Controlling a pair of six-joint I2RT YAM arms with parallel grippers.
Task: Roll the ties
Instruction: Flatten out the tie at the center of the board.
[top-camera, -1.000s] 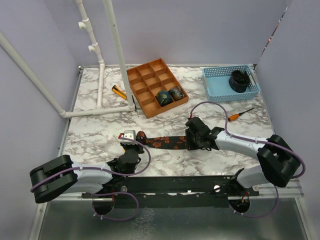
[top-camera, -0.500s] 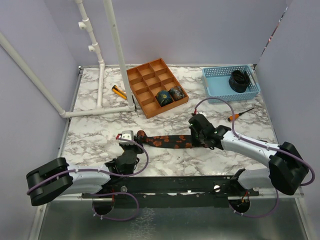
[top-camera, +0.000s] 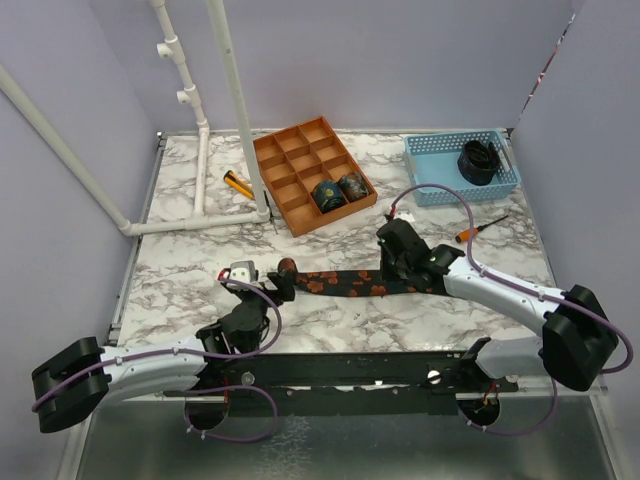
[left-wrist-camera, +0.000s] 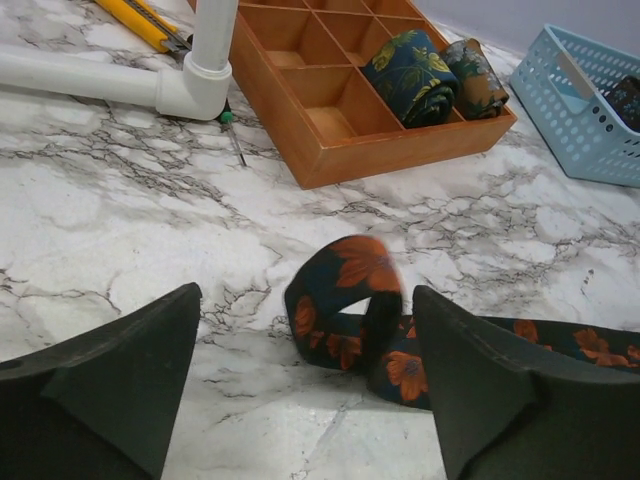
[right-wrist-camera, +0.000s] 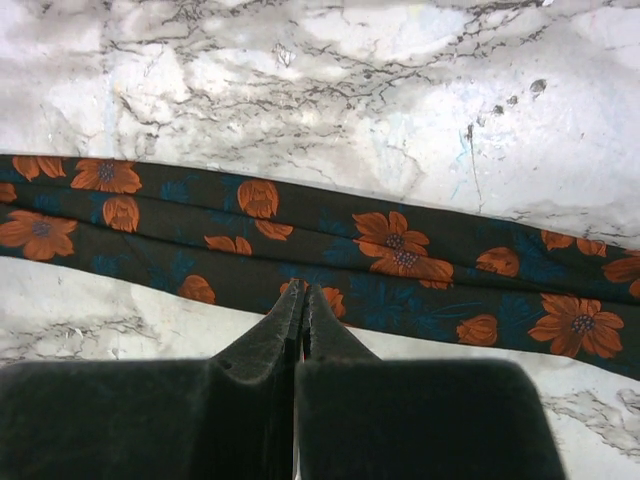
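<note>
Marble-pattern table (top-camera: 180, 270), two arms at its near edge

One flat tie (top-camera: 345, 283), dark with orange flowers and blue leaves, lies stretched out across the middle of the table, running left to right between the two arms. Its left end is lifted into a loose open curl (left-wrist-camera: 345, 285) that stands on edge and is not wound tight

Left tool (left-wrist-camera: 305, 290): fingers spread wide, one on either side of the curl, neither touching it in the wrist view; it holds nothing

Right tool (right-wrist-camera: 303, 292): fingers pressed together, tips held above the right part of the flat tie, close to the strip's near edge. No cloth is nipped between them

Orange wooden tray (top-camera: 290, 160) at the back, split into compartments. Two rolled ties (top-camera: 327, 195) sit side by side in its near-right compartments, one blue-green, one brownish. Blue basket (top-camera: 430, 170) at back right holds a dark coil (top-camera: 478, 160). Orange-handled screwdriver (top-camera: 468, 234) lies on the table between basket and right arm. Yellow knife (top-camera: 238, 184) lies left of the tray, near the white pipe frame (top-camera: 195, 222)
</note>
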